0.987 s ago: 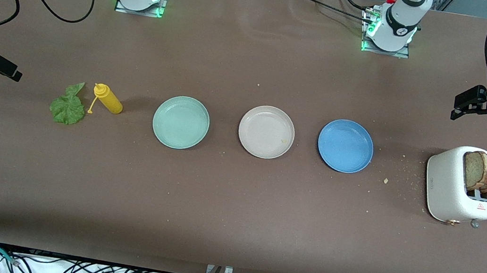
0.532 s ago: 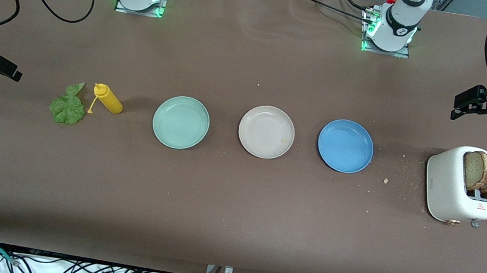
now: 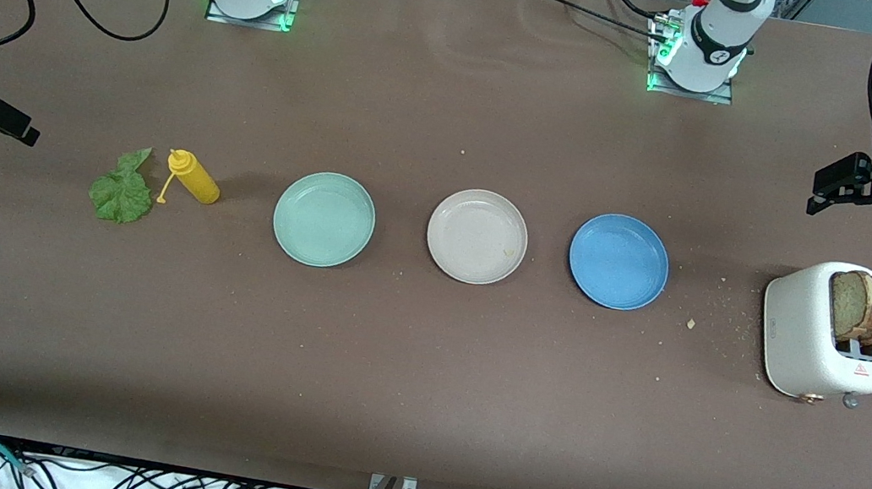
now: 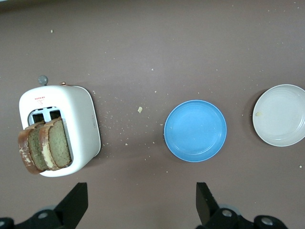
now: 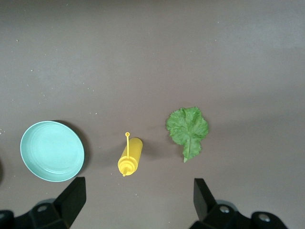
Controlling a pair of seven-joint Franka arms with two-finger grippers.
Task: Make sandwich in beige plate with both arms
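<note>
Both grippers' fingers spread, empty – left gripper (image 4: 138,210) above the white toaster (image 3: 823,342) holding two brown toast slices (image 3: 867,307); right gripper (image 5: 136,207) waits near the crinkly green lettuce leaf (image 3: 121,193). Round beige plate (image 3: 477,237) bare – toast may jam, tipping the toaster

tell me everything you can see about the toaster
The toaster is a small white box with rounded corners and a smooth, slightly glossy shell. It lies on the brown table at the left arm's end, past the blue plate. Two brown bread slices stick out of its two slots. A red warning triangle sits beside the slots, and a small grey knob shows at one end. Crumbs lie scattered around it. No pincer touches it.
</note>
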